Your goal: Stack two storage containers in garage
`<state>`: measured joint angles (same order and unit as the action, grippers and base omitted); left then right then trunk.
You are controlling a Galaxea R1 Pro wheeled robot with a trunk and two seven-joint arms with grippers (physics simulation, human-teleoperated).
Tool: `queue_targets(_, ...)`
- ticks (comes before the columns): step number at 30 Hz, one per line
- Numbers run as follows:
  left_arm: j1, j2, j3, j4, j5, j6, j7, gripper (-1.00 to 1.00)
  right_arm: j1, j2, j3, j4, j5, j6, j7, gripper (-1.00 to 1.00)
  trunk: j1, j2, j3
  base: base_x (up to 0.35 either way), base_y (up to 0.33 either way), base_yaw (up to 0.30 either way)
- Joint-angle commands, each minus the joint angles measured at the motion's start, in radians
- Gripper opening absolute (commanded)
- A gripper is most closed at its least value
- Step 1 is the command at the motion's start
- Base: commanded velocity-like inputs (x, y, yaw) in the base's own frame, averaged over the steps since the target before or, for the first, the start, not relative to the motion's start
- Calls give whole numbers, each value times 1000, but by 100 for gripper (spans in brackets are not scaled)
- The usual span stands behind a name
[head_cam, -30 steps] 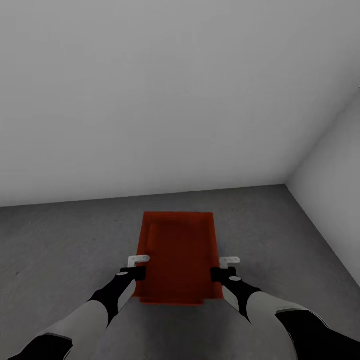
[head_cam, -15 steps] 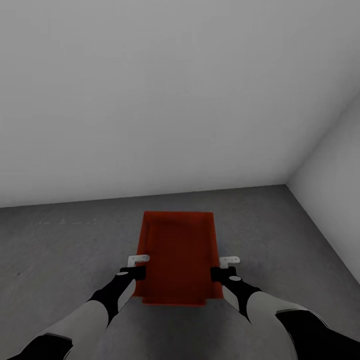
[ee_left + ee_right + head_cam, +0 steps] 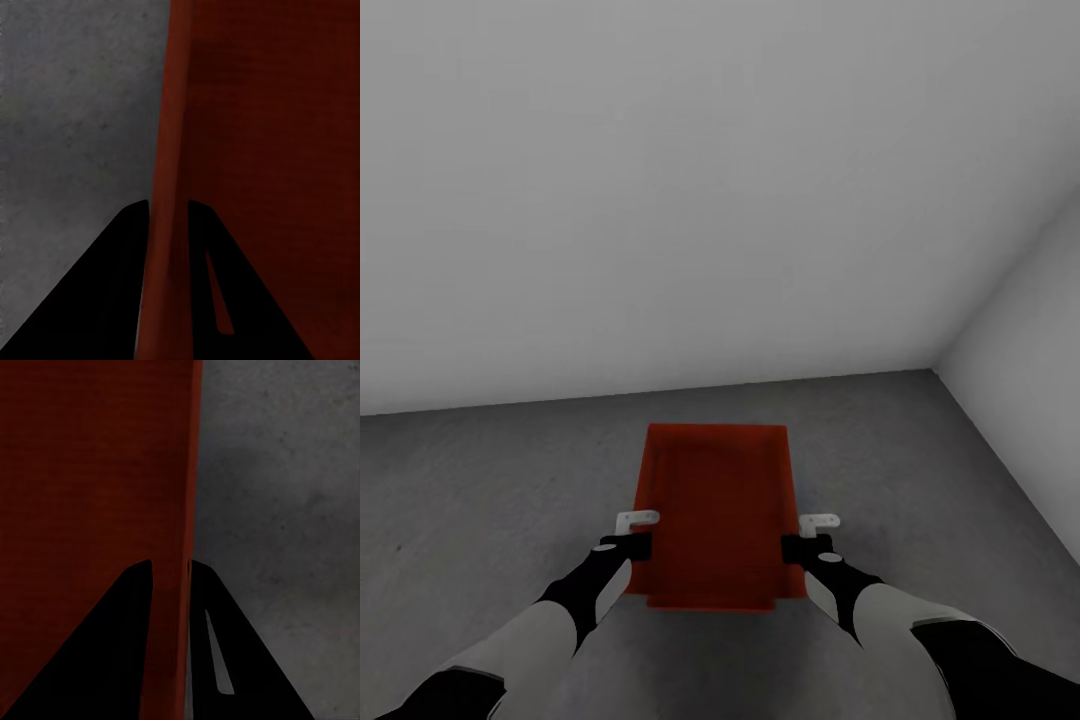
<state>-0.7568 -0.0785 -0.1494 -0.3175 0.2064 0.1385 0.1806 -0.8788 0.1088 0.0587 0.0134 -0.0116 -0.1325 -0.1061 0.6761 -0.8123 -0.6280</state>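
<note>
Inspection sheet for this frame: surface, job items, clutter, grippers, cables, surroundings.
Surface: dark grey floor, rough and concrete-like.
Job's things: orange-red storage container, open top up, held between both arms; a second edge shows under its near end, so it may sit over another container; cannot tell.
Clutter: nothing seen.
Grippers: left gripper closed over the container's left wall; right gripper closed over the right wall.
Cables: nothing seen.
Surroundings: pale grey walls meeting in a corner at right.
</note>
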Motion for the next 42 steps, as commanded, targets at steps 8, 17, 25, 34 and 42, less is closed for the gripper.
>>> queue_targets(8, -1, 1, 13, -9, -4, -49, 13, -100, 0, -15, -11, 14, -7, -3, -3, -100, 0, -1, -1, 0, 1, 0)
queue_targets(17, -1, 0, 11, -9, -4, -49, 13, -100, 0, -16, -11, 14, -7, -3, -3, -100, 0, -1, -1, 0, 0, 0)
queue_targets(25, -1, 0, 11, -9, -4, -49, 13, -100, 0, -16, -11, 14, -8, -4, -4, -100, 0, -1, -1, 0, 0, 0)
queue_targets(34, -1, 0, 11, -8, -4, -48, 13, -100, 0, -15, -11, 14, -7, -4, -5, -100, 0, -1, -1, 0, 0, 0)
queue_targets(42, -1, 0, 11, -4, -2, -49, 13, -100, 0, -15, -11, 14, -8, -4, -5, -100, 0, -1, -1, 0, 0, 0)
